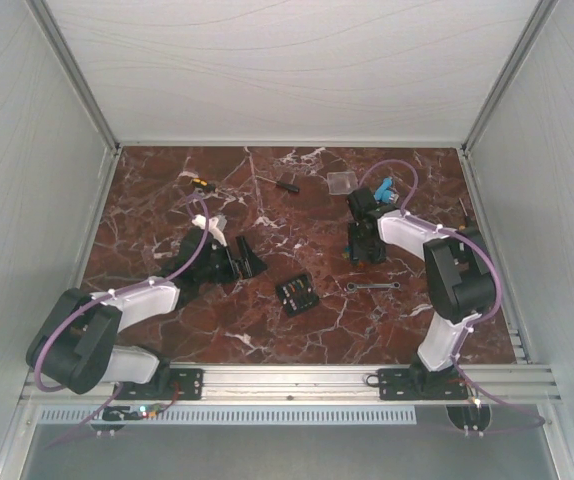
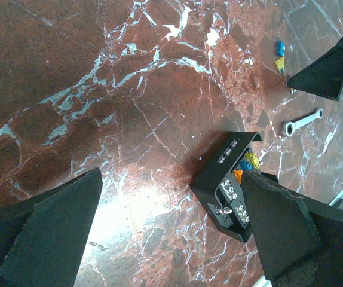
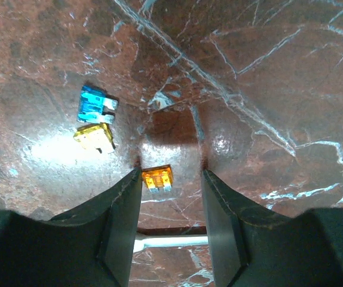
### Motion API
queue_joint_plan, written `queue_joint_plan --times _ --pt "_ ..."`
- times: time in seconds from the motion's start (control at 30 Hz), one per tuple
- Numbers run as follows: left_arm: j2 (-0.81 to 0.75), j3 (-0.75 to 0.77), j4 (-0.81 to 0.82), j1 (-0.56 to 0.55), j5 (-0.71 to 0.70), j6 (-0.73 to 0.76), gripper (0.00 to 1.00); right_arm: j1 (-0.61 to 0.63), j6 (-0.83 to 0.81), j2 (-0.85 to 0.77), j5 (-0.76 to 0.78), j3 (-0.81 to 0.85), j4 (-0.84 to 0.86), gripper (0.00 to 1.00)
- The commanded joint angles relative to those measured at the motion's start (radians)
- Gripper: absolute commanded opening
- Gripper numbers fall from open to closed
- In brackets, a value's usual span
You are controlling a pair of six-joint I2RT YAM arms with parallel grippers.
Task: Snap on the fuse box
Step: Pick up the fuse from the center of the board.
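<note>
The fuse box (image 1: 295,293) lies mid-table (image 1: 157,200), at four o'clock from the left gripper (image 1: 224,265), whose jaws gape wide and empty. The right gripper (image 3: 171,173) stands half-released, straddling an orange fuse (image 3: 158,178) without clasping it.

1x fuse box (image 1: 295,292), 3x loose fuses (image 3: 95,104) (image 3: 94,137) (image 3: 158,178) (1 blu, 1 yel, 1 org), 1x wrench (image 1: 370,286), 1x clear plate (image 1: 342,181), 2x small dark tools (image 1: 199,182) (image 1: 287,184) at far edge, type unclear, 2x arms (image 1: 137,300) (image 1: 447,265)

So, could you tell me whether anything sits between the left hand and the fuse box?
Nothing visible does: only bare tabletop lies between the open left hand and the fuse box; the small wrench lies beyond it.
</note>
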Motion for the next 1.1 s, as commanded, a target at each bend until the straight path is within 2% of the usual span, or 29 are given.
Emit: queue_joint_plan --times 0.0,0.23,0.43,1.07 --pt "-0.025 0.006 0.055 -0.006 -0.011 0.008 0.99 0.006 0.014 -0.041 0.028 -0.028 -0.044 0.42" --pt "-0.027 0.004 0.055 -0.006 -0.011 0.008 0.99 0.001 -0.037 -0.035 -0.057 -0.014 0.006 0.41" --pt "-0.028 0.001 0.057 -0.007 -0.01 0.008 0.99 -0.038 -0.101 0.035 -0.146 0.047 -0.034 0.37" --pt "-0.024 0.006 0.061 -0.023 -0.01 0.015 0.99 0.002 -0.132 0.087 -0.084 0.073 -0.116 0.27"
